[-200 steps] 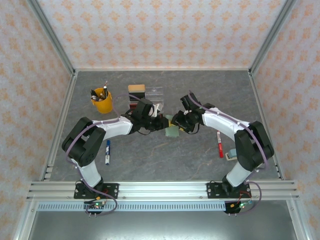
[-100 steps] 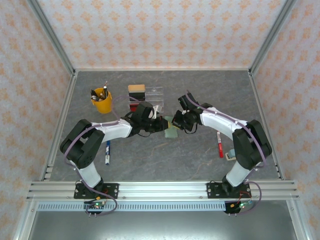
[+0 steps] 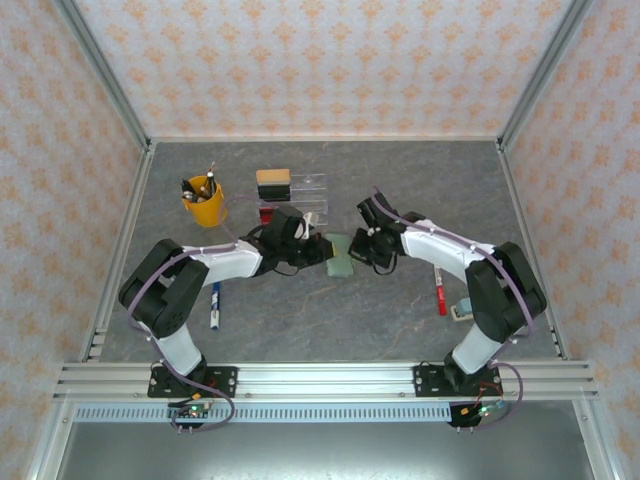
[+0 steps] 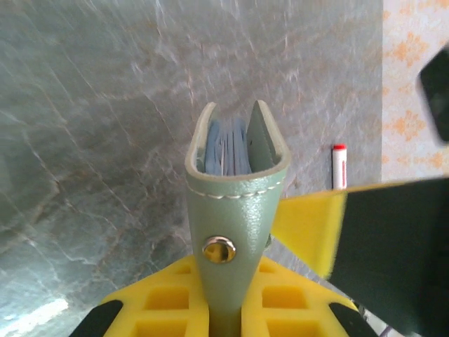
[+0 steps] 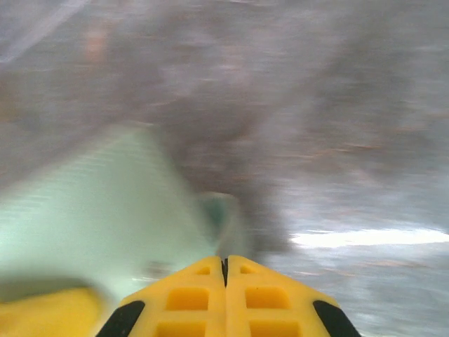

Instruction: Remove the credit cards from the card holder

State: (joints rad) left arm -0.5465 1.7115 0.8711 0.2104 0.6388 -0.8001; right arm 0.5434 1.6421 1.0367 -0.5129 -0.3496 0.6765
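My left gripper (image 4: 224,284) clamps the card holder (image 4: 235,200), pale-blue leaves (image 4: 223,147) inside; my right gripper (image 5: 224,265) pinched together, blurred.

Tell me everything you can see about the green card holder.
The card holder is a small sage-green wallet, leather-like, with pale stitching along a band that carries a round metal snap. The left wrist camera sees it edge on: two covers slightly parted, pale blue pockets between them, no card clearly showing. The left gripper is shut on its near end. From above it is between the two grippers; the right gripper is close, contact unclear.
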